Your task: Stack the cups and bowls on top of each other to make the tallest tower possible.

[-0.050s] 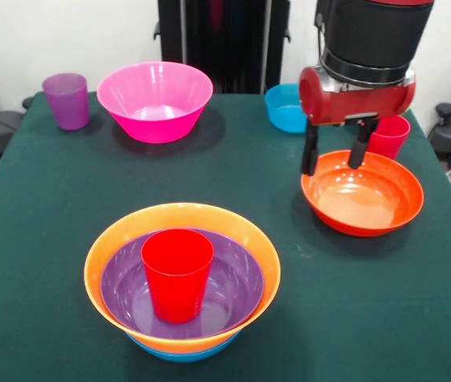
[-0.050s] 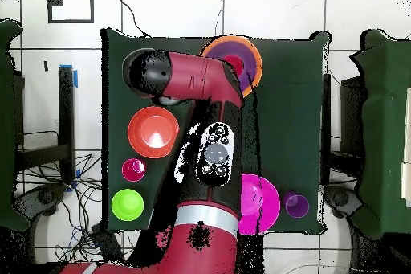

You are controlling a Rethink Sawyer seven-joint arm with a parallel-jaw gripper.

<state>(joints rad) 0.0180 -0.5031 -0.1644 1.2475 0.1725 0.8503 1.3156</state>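
tower (image 1: 182, 290) blue base mostly hidden | pincer (image 1: 334, 156) apart, in front of red-orange bowl (image 1: 363, 193)

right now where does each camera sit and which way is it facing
Front view: across the table, facing the robot; shows the gripper open in front of the red-orange bowl, beside the tower.
Overhead view: above, looking straight down; shows the red arm crossing the table.
Shared: red-orange bowl, tower, pink bowl, purple cup.

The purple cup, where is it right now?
In the front view the purple cup stands alone at the table's far left corner, just left of the big pink bowl.
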